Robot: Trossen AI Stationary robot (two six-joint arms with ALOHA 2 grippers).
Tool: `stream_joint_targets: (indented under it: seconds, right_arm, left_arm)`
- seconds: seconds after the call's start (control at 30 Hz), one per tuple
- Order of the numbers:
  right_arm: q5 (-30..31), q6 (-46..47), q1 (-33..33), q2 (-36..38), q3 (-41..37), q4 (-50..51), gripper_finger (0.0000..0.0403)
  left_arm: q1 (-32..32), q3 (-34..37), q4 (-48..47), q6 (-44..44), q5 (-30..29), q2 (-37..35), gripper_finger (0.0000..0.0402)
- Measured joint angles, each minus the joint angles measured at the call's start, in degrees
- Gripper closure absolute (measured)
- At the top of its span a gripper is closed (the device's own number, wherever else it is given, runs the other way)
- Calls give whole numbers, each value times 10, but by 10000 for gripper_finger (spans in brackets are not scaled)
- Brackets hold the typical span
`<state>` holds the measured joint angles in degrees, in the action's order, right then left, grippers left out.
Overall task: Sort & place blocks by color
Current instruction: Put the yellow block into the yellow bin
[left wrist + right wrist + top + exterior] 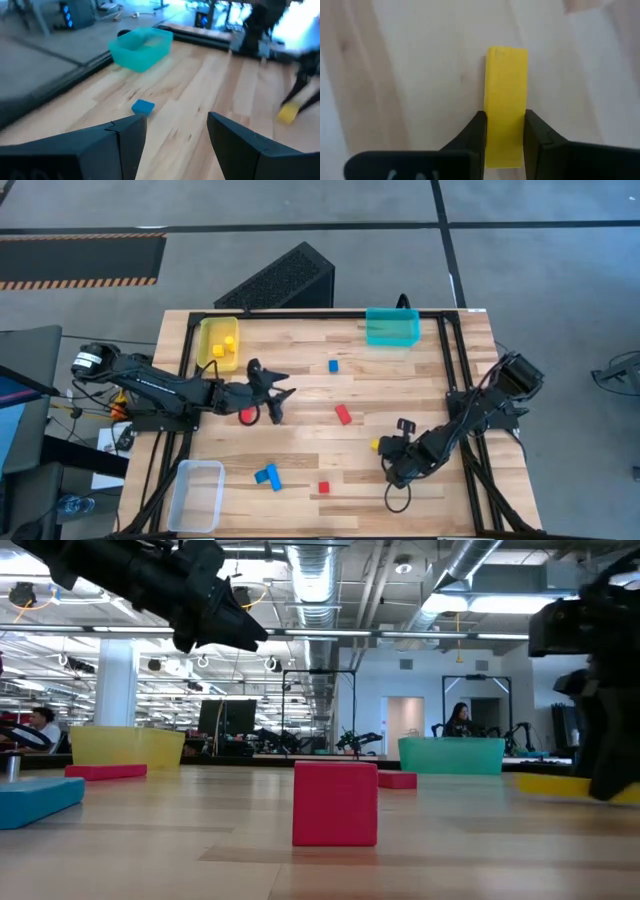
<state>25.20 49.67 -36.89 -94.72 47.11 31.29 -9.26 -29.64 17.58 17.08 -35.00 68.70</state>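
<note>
The worktop [300, 450] is seen whole only from above. The left pincer [272, 395], jaws wide and empty, is raised beside the yellow bin [207, 345]. Only the right wrist view shows the right pincer [504, 131] clamped on a yellow block [506, 80], well apart from that bin.

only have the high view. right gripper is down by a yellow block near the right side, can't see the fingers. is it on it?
Observer: Yes. In the right wrist view the right gripper has a finger against each long side of the yellow block, which is being carried just over the wood.
Operator: Left gripper, carrying anything?
Observer: No. Left wrist view shows the left gripper open with nothing between its fingers.
Operator: Is it down on the table?
Observer: No. Low view shows it raised well above the table.
</note>
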Motion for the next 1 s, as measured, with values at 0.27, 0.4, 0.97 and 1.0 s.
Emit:
stream_joint_targets:
  seconds: [0.27,0.4,0.97,1.0]
  right_arm:
    - [196,-113,38,0,50,-5,320]
    - [253,-222,50,-20,85,-43,320]
    - [341,-387,90,-138,238,15,320]
    - [342,-392,93,-138,237,19,320]
  left_arm:
    - [63,0,25,134,149,33,201]
    - [77,0,137,164,230,105,201]
    - [80,-33,399,301,347,300,201]
    - [79,-35,395,297,347,300,201]
